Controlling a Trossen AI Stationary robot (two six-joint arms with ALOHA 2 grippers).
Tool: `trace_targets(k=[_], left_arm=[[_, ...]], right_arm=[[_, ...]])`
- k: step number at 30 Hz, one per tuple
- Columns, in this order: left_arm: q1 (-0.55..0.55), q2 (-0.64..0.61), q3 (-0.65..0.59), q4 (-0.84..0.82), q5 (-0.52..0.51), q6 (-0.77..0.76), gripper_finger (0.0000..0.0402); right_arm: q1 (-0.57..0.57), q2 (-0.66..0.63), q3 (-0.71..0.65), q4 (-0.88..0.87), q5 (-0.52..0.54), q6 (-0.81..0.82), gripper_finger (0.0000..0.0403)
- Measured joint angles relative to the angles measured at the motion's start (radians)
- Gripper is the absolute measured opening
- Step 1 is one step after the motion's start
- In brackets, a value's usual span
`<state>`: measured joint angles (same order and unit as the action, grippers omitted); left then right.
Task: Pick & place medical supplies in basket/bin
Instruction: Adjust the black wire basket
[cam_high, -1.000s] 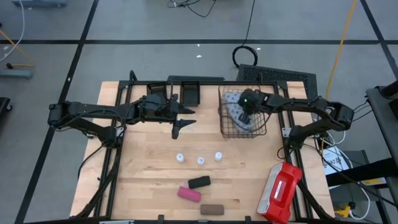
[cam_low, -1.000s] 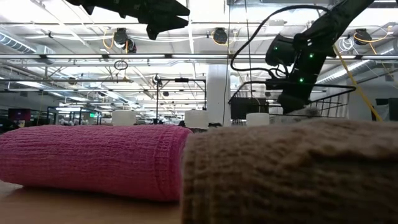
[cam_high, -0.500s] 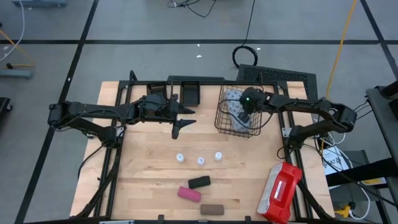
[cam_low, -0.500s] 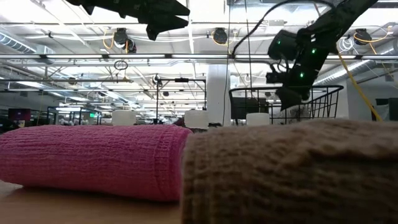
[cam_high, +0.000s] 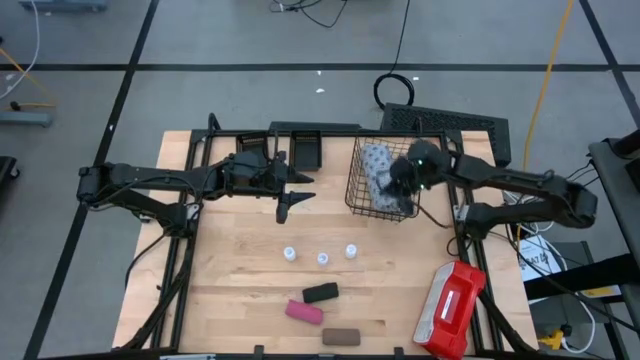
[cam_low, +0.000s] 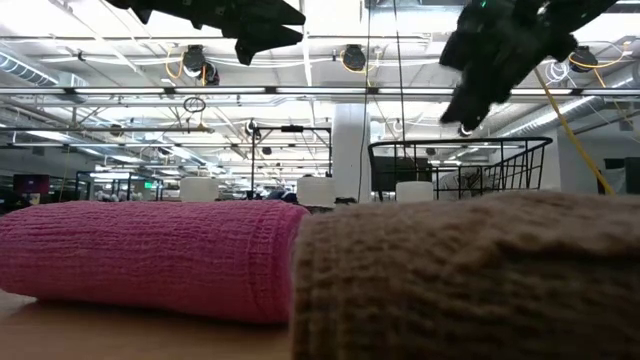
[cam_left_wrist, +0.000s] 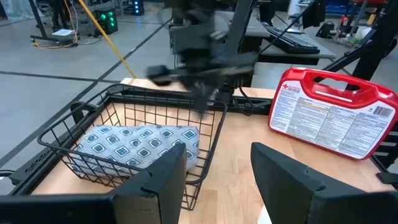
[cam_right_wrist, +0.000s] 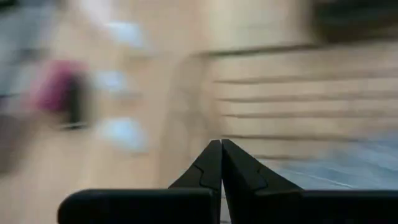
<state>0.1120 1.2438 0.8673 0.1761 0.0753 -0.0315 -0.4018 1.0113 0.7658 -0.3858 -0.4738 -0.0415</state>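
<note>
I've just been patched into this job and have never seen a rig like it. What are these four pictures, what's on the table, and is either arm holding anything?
Two dark robot arms work at a wooden table. One picture looks straight down, one sits at table height, and one comes from each wrist. The dotted pack lies in the wire basket. Three white vials, a black block, a pink block and a brown block wait on the table, beside a red-and-white case. The right gripper is shut and empty above the basket. The left gripper waits open, holding nothing.
</note>
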Motion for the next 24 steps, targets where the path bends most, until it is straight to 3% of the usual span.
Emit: trace_targets(k=[2, 5, 13, 18, 24], left_arm=[[0.0, 0.0, 0.0, 0.0, 0.0, 0.001, 0.0186], [0.0, 0.0, 0.0, 0.0, 0.0, 0.002, 0.0186], [0.0, 0.0, 0.0, 0.0, 0.0, 0.007, 0.0186], [0.0, 0.0, 0.0, 0.0, 0.0, 0.006, 0.0186], [-0.001, 0.0, 0.0, -0.016, 0.0, -0.018, 0.0186]], right_arm=[[0.06, -0.015, 0.0, -0.005, -0.094, 0.055, 0.0001], [0.167, -0.02, 0.002, -0.079, -0.074, 0.093, 0.0], [0.346, 0.002, 0.002, -0.322, 0.423, 0.149, 0.0], [0.35, -0.003, 0.002, -0.333, 0.559, 0.164, 0.0], [0.335, -0.002, 0.002, -0.283, 0.606, 0.161, 0.0]])
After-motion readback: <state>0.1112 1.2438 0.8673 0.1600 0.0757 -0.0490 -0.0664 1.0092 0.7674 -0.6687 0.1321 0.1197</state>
